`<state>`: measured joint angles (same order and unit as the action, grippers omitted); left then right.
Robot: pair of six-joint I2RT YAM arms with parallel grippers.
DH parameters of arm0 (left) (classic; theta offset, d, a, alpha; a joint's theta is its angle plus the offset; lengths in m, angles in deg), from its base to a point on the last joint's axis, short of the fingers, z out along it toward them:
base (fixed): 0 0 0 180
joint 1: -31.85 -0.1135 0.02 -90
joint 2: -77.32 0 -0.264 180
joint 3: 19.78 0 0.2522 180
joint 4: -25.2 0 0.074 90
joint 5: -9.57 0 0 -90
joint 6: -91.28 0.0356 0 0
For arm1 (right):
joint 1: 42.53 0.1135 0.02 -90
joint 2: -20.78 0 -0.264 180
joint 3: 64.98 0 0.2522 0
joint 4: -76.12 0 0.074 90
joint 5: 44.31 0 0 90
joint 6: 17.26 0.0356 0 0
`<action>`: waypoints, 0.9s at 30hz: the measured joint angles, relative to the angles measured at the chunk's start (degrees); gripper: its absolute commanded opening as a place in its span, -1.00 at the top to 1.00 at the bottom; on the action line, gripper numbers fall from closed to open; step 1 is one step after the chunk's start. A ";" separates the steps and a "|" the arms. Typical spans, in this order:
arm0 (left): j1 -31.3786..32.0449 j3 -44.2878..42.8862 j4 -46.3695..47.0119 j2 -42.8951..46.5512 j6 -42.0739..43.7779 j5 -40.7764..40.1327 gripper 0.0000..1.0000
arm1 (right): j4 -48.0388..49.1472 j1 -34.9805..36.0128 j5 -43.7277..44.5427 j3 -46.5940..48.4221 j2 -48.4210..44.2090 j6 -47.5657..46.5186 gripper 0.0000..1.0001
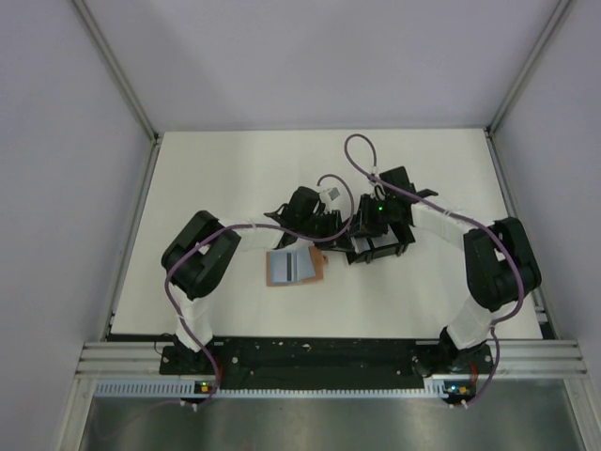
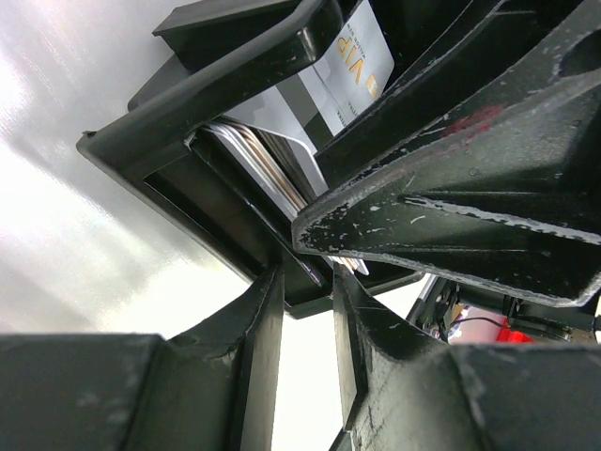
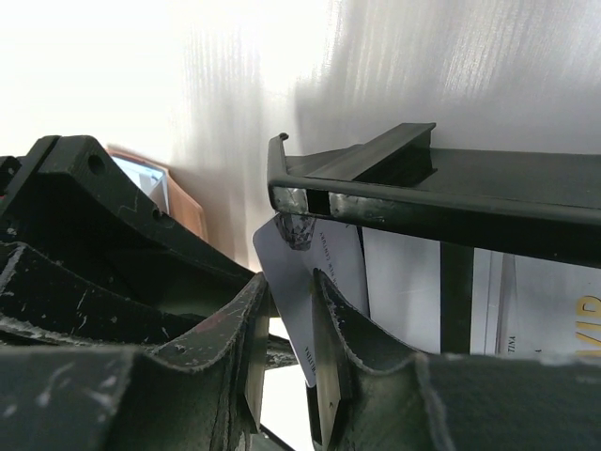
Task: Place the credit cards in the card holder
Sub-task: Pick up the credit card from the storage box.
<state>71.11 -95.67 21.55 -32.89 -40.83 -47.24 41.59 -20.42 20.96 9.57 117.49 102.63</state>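
Note:
The tan card holder (image 1: pixel 293 266) lies open on the table with its blue-grey face up, and its brown edge shows in the right wrist view (image 3: pixel 178 202). My right gripper (image 3: pixel 289 277) reaches into the black tray (image 3: pixel 376 188). Its jaws stand narrowly apart around a corner of a pale blue card (image 3: pixel 282 254), which leans on the right finger. My left gripper (image 2: pixel 307 272) is closed on the tray's edge, its tips at the corner (image 2: pixel 300 301). From above, the left gripper (image 1: pixel 331 230) and right gripper (image 1: pixel 362 240) nearly touch. No yellow-orange card shows.
The black tray (image 1: pixel 387 246) holds several more upright cards, one marked VIP (image 2: pixel 352 66). The right gripper's body (image 2: pixel 451 188) crowds the left wrist view. White walls close in the table on three sides.

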 measured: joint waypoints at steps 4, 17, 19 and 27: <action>0.00 0.00 0.00 0.00 0.00 -0.02 0.36 | -0.02 0.00 0.00 0.00 -0.72 0.00 0.57; -0.11 0.00 -0.13 -0.02 0.02 0.31 0.37 | -0.74 -0.76 2.69 0.00 -2.12 -0.79 0.92; -0.11 0.00 -0.15 -0.02 0.04 0.26 0.37 | -1.22 -1.11 3.45 0.00 -2.27 -1.11 0.92; -0.11 0.11 -0.09 -0.02 0.07 0.20 0.38 | -2.75 -1.29 5.33 0.24 -0.98 -3.21 0.72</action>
<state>71.01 -95.56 21.46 -32.91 -40.76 -47.05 38.83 -21.71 26.29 9.82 116.51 99.42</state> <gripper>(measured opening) 0.315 0.094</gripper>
